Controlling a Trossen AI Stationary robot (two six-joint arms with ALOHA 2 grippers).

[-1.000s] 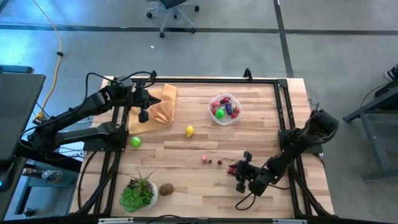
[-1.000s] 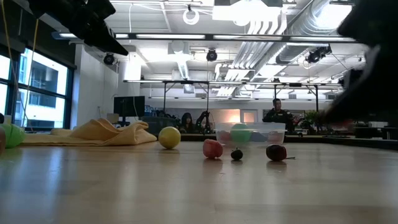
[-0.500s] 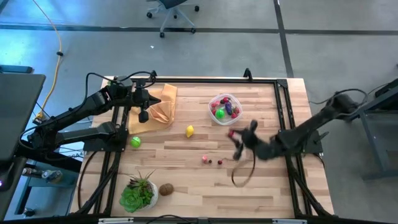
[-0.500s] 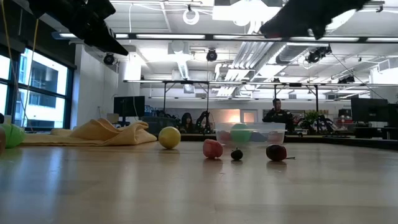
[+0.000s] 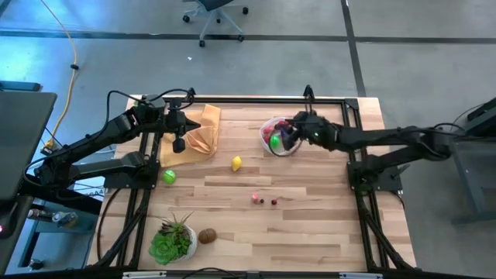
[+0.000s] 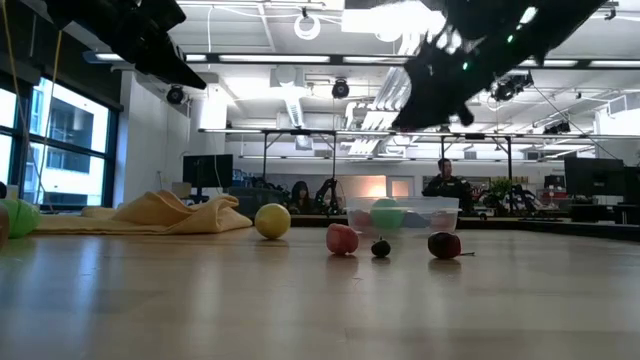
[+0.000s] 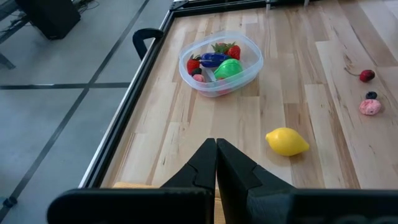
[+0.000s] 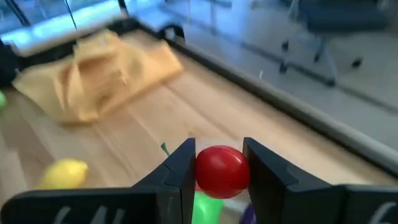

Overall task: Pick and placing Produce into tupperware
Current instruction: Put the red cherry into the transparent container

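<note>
The right gripper is clamped on a small red round fruit, pinched between its two dark fingers. It now hangs right over the tupperware near the far edge of the table; a second ago it sat low at the near right of the table, and half a second ago it was midway, above the boards beside the small fruits. Below the held fruit, the right wrist view shows a green piece in the tub.

The tub already holds red, green and purple produce. Loose on the boards, unmoved since the earlier frames, lie a yellow lemon, a pink piece, a tiny dark berry and a dark red cherry. A green ball sits at the left edge and a brown fruit beside the potted plant.

The left gripper is pressed closed and empty, hovering over the tan-orange cloth at the far left, exactly where it was before.
</note>
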